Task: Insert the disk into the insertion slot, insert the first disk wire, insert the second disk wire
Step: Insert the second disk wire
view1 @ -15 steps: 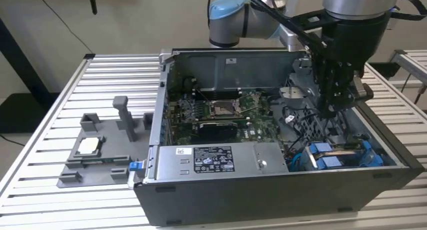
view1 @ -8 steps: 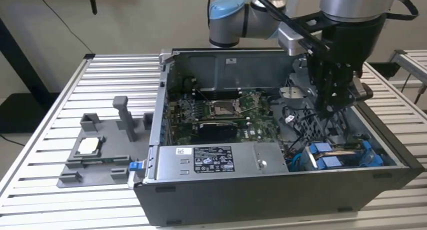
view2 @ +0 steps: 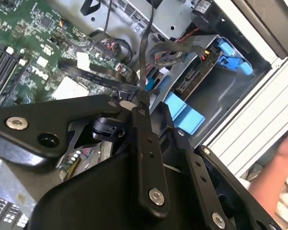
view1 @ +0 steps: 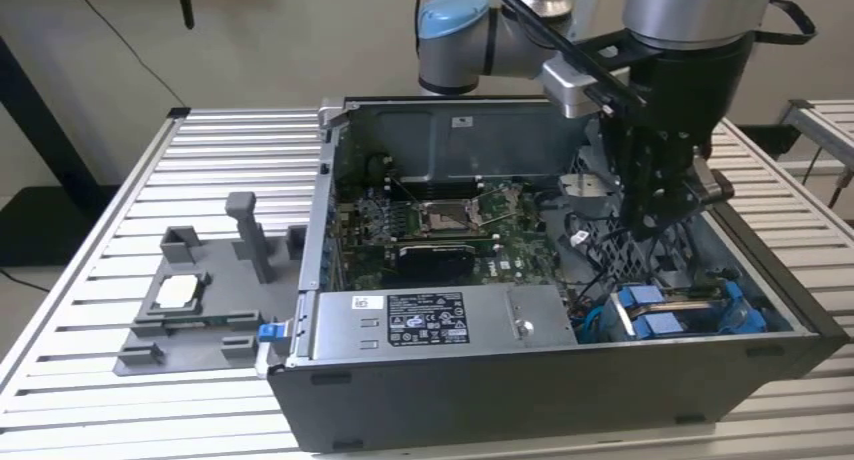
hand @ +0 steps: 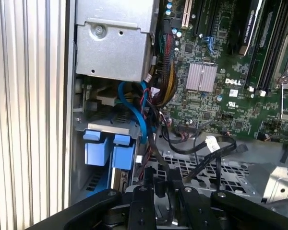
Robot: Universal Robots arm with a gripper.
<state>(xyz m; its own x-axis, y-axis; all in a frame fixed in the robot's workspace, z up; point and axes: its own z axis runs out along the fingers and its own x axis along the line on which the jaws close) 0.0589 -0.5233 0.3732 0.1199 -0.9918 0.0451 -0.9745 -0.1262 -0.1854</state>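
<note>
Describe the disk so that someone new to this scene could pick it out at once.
Find the open computer case on the slatted table. Inside, along its near wall, lies a grey labelled power-supply box; the disk sits in the corner to that box's right in the exterior view. Its bright blue plastic carrier stands out from grey metal all round.

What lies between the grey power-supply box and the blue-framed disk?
Between power-supply box and disk: a blue cable and coloured wires, in the first wrist view.
</note>
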